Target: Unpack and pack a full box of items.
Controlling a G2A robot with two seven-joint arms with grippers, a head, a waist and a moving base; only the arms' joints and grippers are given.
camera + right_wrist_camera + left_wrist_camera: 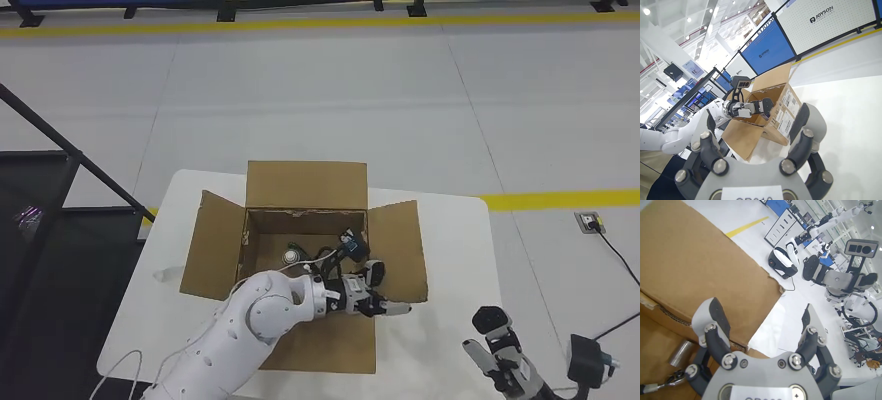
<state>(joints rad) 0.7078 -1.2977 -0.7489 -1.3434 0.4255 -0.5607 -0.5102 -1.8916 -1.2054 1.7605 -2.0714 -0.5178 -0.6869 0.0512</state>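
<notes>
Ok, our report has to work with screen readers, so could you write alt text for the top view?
An open box stands on a white table, with the left gripper, open, in its mouth near the right flap and a few items lying inside. The right gripper, also open, hangs by the table's right edge.

The brown cardboard box [305,185] sits upright on the white desk [455,250] with all four flaps folded out. Its near right corner lies directly under the left pincer [392,306], and the whole box is well apart from the right pincer [755,123]. The side wall facing the right pincer carries white printed labels. Inside, beyond the left pincer, lies a white round item [290,257]. A shiny metal cylinder [680,353] and a metal clip [676,377] rest just beside the left pincer.
</notes>
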